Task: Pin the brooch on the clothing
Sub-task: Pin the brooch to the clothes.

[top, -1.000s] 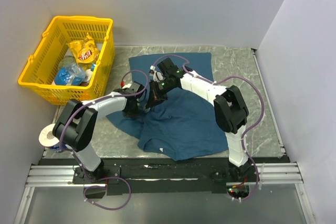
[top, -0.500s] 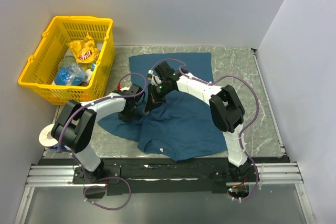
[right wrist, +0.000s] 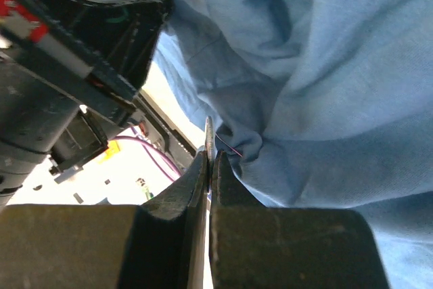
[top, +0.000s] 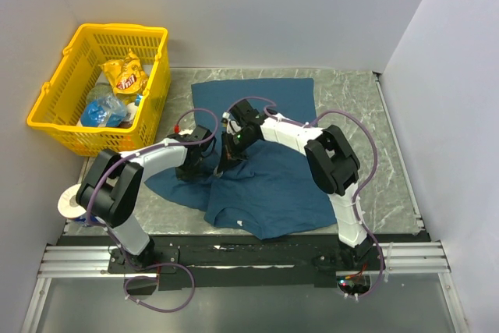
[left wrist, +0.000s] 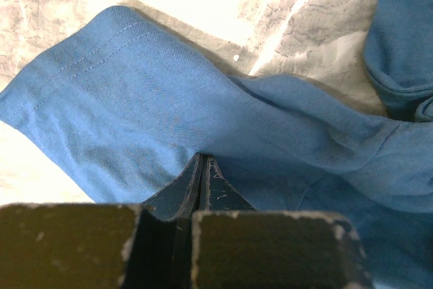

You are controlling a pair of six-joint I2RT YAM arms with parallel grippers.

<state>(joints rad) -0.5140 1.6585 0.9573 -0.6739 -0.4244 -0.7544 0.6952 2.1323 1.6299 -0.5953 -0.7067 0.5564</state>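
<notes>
Dark teal-blue soft-fabric T-shirt (top: 273, 185) lies rumpled: far part spread flat, near part bunched in folds. Tiny thin silver disc brooch (right wrist: 210, 130), seen edge-on and approx. upright, is pinched at the right gripper (right wrist: 209, 157) tips, its fine pin touching a shirt fold.

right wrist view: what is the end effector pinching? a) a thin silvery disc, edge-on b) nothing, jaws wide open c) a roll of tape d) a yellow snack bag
a: the right end effector is shut on the brooch, a thin silvery disc seen edge-on, right beside the blue shirt.
</notes>
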